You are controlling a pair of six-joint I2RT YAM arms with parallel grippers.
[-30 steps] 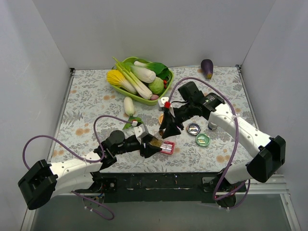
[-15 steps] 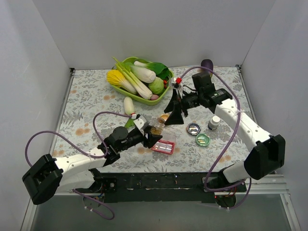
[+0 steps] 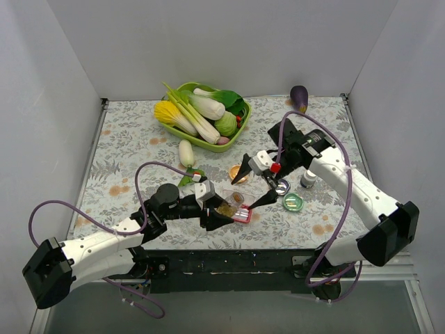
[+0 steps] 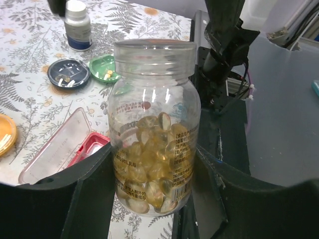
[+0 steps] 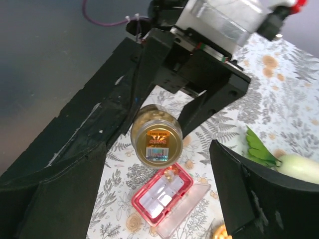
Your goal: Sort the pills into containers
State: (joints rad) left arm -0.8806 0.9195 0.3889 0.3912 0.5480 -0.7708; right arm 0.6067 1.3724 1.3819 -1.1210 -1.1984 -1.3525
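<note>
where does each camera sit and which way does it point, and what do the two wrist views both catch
Top external: fixed above and behind the arms, looking down on the table; both arms show, with the left gripper and the right gripper.
Left wrist: on the left arm, looking out along its fingers, which are closed on the bottle.
Right wrist: on the right arm, looking down between its own open fingers.
Shared: both wrist views show the bottle and the pink box.
</note>
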